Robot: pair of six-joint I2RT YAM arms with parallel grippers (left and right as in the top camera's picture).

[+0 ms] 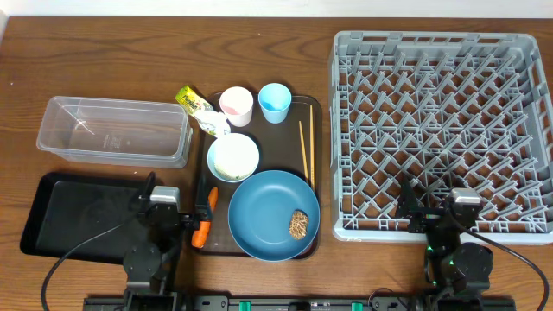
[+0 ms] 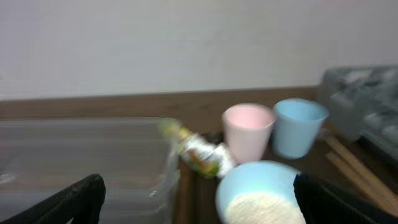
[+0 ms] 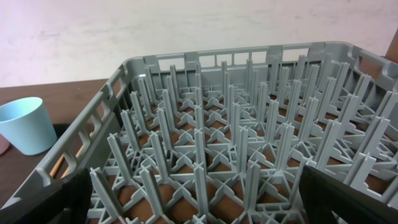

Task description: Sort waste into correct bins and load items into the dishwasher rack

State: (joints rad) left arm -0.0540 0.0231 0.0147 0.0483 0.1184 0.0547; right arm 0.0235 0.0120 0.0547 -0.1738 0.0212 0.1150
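From overhead I see both arms parked at the near edge of the table. The left gripper (image 1: 166, 207) stands with its fingers (image 2: 74, 202) spread wide and nothing between them, and the right gripper (image 1: 449, 207) is likewise released and empty, its dark fingers (image 3: 348, 199) framing the near wall of the large square grey plastic dishwasher rack (image 1: 432, 39). No item is loaded among the rack's pegs. The clear rectangular plastic tub (image 1: 52, 130) sits at the far left, with the shallow black rectangular tray (image 1: 69, 212) in front of it; the left arm overlaps that tray's right end. Everything else lies on or at the dark-brown serving tray (image 1: 281, 147) in the middle. The large blue plate (image 1: 263, 207) is at its near side with the small brown food lump (image 1: 299, 225) on it. The small light-blue bowl (image 1: 233, 157) touches the plate's far rim, and the left wrist view shows white rice grains (image 2: 264, 208) inside it. The pink cup (image 1: 236, 105) and light-blue cup (image 1: 275, 102) stand upright side by side at the far edge. The thin wooden chopsticks (image 1: 306, 147) lie along the right side. The crumpled yellow-green and silvery-white snack wrapper (image 1: 192, 99) sits at the far-left corner. The orange carrot (image 1: 206, 226) lies at the near-left edge, just beside the left gripper.
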